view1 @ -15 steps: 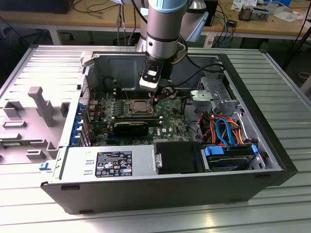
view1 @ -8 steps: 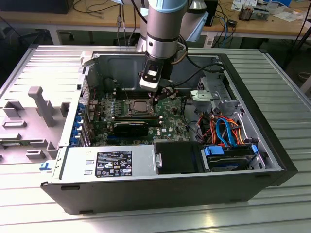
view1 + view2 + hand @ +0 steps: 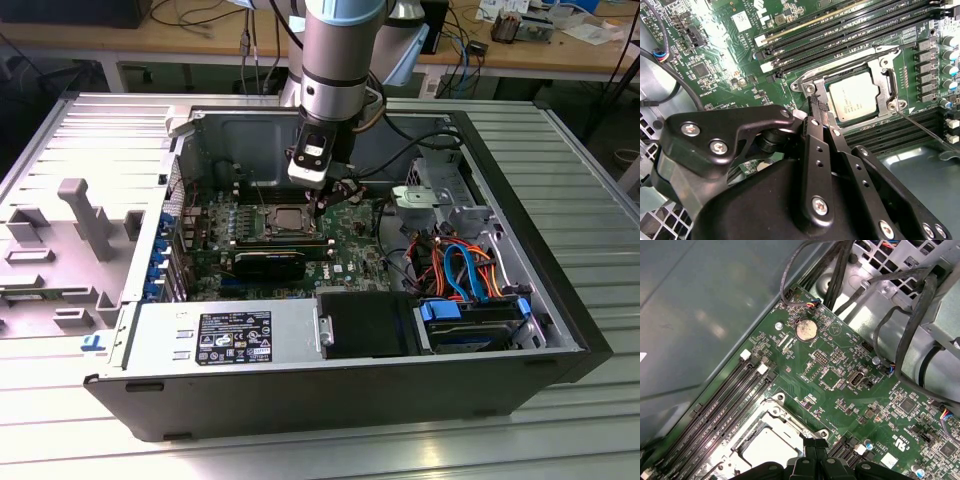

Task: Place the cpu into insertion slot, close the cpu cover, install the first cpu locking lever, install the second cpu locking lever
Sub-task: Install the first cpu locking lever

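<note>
The cpu (image 3: 855,97) lies flat in the insertion slot (image 3: 837,120) on the green board, its silver top showing through the window of the cpu cover (image 3: 875,57), which lies down over it. In the exterior view the cpu (image 3: 290,216) sits just to the exterior view's left of my gripper (image 3: 322,205). My gripper (image 3: 818,106) is shut, its black fingertips pressed together at a corner of the socket frame with nothing visibly between them. The first wrist view shows the gripper (image 3: 815,444) at the edge of the cover (image 3: 771,416). A thin locking lever (image 3: 925,127) runs out from the socket's corner.
Long black memory slots (image 3: 840,30) run beside the socket. Cable bundles (image 3: 900,305) and a drive cage (image 3: 440,195) stand at the exterior view's right. A power supply (image 3: 225,335) and blue drive tray (image 3: 470,320) line the case front. The case walls (image 3: 560,240) enclose the board.
</note>
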Robot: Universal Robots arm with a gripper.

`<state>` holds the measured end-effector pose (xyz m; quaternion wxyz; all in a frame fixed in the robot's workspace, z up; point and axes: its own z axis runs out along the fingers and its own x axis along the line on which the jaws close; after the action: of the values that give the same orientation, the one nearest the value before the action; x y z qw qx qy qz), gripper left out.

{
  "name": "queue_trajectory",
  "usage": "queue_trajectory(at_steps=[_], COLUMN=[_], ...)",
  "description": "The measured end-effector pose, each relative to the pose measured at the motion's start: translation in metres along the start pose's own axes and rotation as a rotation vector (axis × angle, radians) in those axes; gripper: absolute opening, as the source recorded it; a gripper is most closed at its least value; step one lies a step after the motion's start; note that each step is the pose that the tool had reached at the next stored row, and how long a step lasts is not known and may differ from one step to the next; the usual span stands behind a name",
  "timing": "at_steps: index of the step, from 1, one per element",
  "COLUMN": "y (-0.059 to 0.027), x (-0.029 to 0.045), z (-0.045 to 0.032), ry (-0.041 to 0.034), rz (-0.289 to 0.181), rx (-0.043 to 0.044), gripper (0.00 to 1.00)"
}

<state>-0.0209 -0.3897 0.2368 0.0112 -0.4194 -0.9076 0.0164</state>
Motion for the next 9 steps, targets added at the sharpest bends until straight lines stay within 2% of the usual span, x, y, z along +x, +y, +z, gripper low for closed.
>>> queue_trajectory(at_steps=[9], y=[0.0000], x=[0.0000], z=[0.0000], ry=[-0.0003], rz=[-0.007], rx=[0.0000], gripper=[0.11])
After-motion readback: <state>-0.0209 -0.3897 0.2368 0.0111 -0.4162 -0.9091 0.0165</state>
